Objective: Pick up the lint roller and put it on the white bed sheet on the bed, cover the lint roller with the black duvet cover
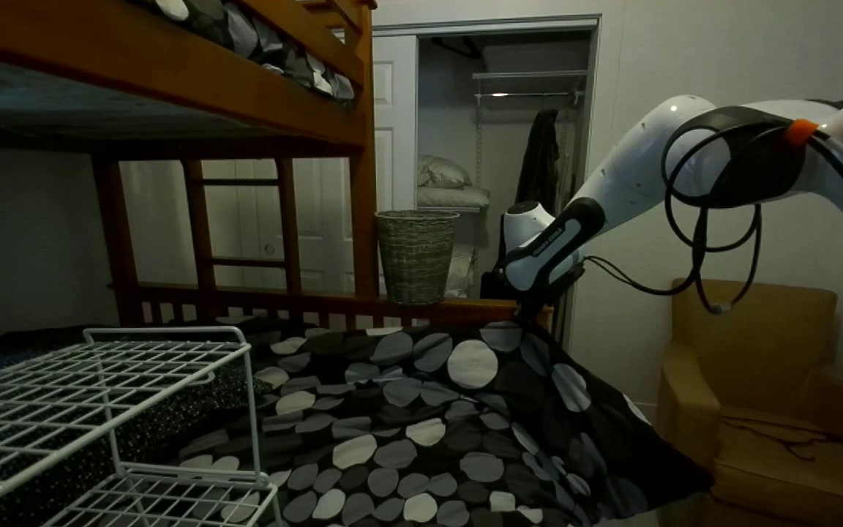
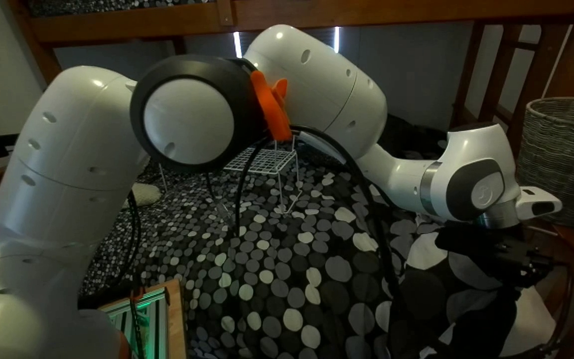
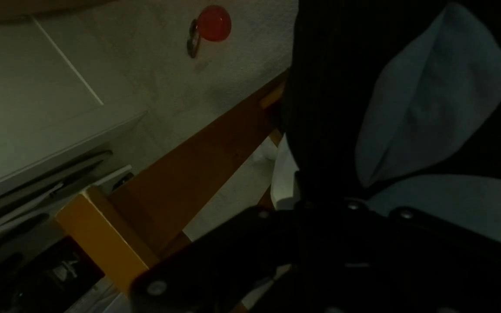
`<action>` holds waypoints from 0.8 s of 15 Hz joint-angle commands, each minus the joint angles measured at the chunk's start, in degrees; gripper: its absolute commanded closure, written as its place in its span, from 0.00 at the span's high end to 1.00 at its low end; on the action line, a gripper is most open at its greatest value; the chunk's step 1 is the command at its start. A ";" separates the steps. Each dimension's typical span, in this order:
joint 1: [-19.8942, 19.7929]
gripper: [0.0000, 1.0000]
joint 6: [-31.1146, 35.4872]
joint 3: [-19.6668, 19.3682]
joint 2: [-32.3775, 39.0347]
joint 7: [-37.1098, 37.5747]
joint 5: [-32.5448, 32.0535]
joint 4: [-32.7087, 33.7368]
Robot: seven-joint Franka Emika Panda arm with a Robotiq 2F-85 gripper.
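Note:
The black duvet cover (image 1: 407, 410) with white and grey oval spots spreads over the lower bunk of the brown wooden bed (image 1: 363, 241); both also show in an exterior view, the cover (image 2: 287, 279) and the bed's upper rail (image 2: 391, 14). My gripper (image 1: 527, 313) is by the bed's end rail, shut on an edge of the cover, which rises to a peak there. In an exterior view the cover hangs below the gripper (image 2: 528, 264). In the wrist view the dark jaws (image 3: 300, 202) meet at the cover (image 3: 333, 108). The lint roller and white bed sheet are not visible.
A wicker basket (image 1: 418, 256) stands at the end rail beside the arm. A white wire rack (image 1: 173, 351) stands on the bed. A tan armchair (image 1: 758, 351) is beyond the bed. A red round object (image 3: 214, 23) lies on the floor.

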 commanded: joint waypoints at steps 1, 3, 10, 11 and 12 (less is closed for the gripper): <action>0.17 0.01 1.50 -1.92 3.41 3.30 -2.14 3.49; -0.65 0.01 0.58 -3.07 6.64 4.50 -1.93 7.81; -2.76 0.01 1.13 -4.87 17.99 5.69 -0.45 21.42; -2.90 0.01 0.84 -4.72 19.02 5.76 -0.13 22.68; -3.26 0.01 1.07 -4.35 20.29 5.67 0.34 24.36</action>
